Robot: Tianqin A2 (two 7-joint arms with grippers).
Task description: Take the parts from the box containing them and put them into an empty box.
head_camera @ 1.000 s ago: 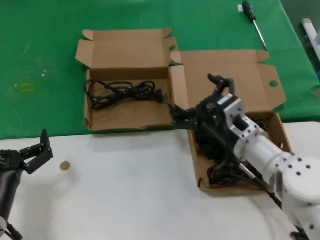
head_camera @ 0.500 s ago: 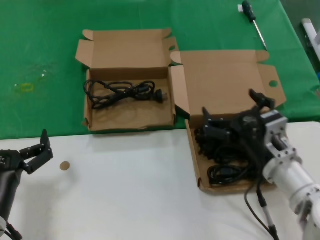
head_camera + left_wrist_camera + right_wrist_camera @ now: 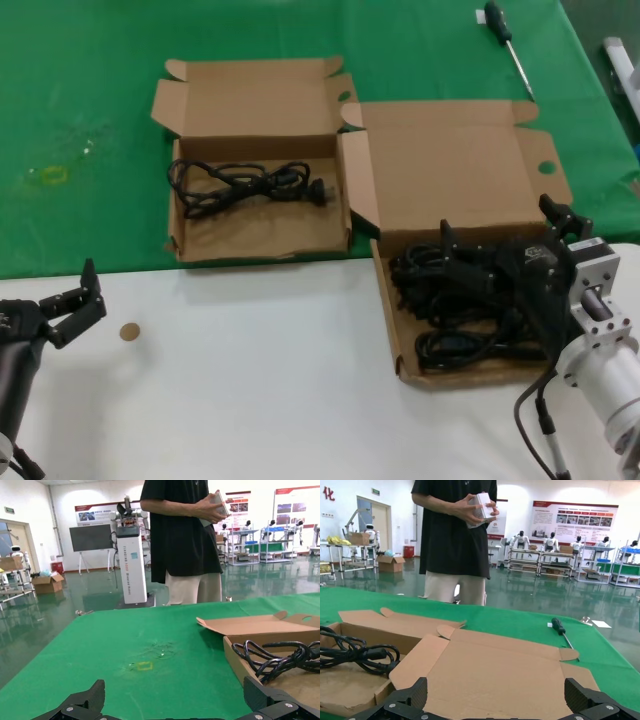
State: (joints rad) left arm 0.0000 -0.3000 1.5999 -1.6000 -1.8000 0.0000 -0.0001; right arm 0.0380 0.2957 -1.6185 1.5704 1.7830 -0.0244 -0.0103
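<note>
- Head view is showing the right gripper [image 3: 505, 240] hanging over the wider box [image 3: 400, 330] at the right, its fingers spread wide apart and holding nothing; one fingertip [image 3: 446, 238] is sitting above the box's left part, the other near the right wall.
- The right arm is reaching in from the near right corner, its silver wrist section lying low over the white table [image 3: 250, 400] and angling up-left toward the box.
- A tangled pile of black power cords [image 3: 455, 310] is lying inside the wider box, beneath and just in front of the spread fingers; whether the fingers are touching the pile cannot be told.
- The wider box's broad lid [image 3: 455, 165] is lying open on the far side, resting on the green cloth [image 3: 80, 100].
- The smaller box [image 3: 255, 235] is sitting to the left, touching the wider one, with its lid open; one cord bundle [image 3: 245, 183] is lying across the far part of its floor.
- The left gripper [image 3: 72, 305] is idling at the near left edge above the white table, its fingers parted and gripping nothing.
- A small brown disc [image 3: 129, 331] is lying on the table just right of the left gripper.
- A screwdriver [image 3: 507, 45] is lying on the cloth at the far right.
- Right wrist view is showing a person [image 3: 457, 540] standing beyond the table, holding a small object.
</note>
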